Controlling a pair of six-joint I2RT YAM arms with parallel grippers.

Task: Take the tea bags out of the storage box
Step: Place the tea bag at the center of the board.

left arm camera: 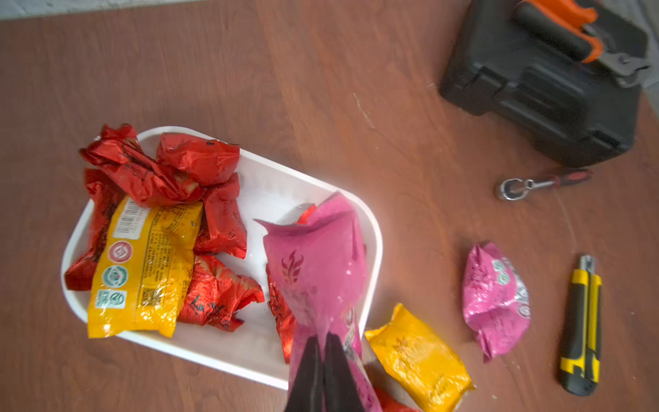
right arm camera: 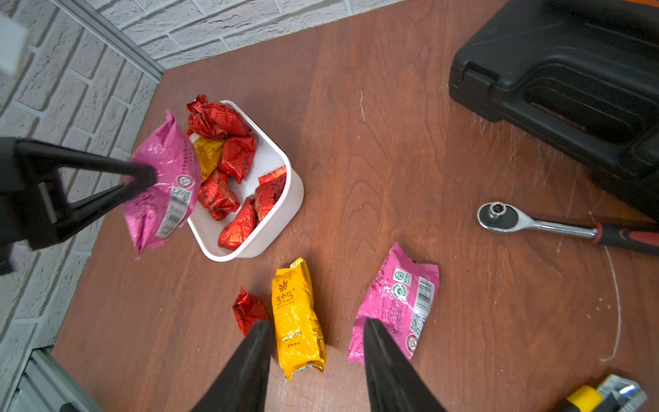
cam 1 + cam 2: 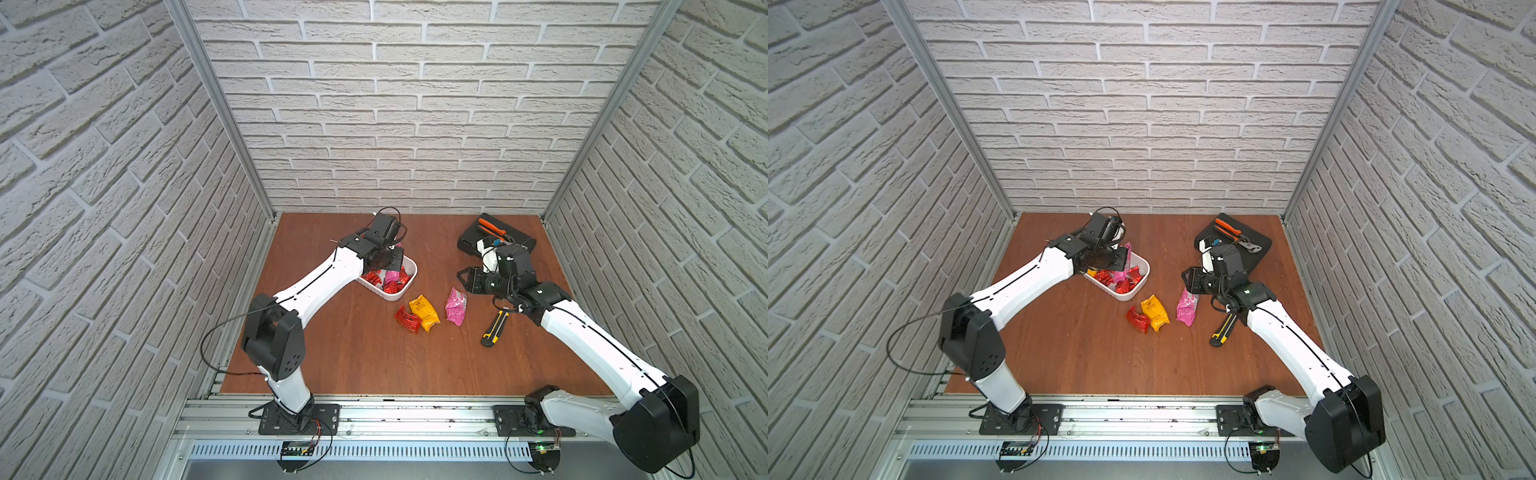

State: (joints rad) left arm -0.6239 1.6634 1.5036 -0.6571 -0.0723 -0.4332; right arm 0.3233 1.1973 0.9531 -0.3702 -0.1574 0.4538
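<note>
Pinched in left gripper: pink bag, dangling over box. Raise clear of rim, swing toward 5 o'clock, drop beside loose bags. Avoid right gripper, open, empty, at 3 o'clock.

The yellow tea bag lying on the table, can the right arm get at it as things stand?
Probably yes. The right gripper is open and empty, and the yellow tea bag lies uncovered on the table just ahead of its jaws, with nothing on top of it.
</note>
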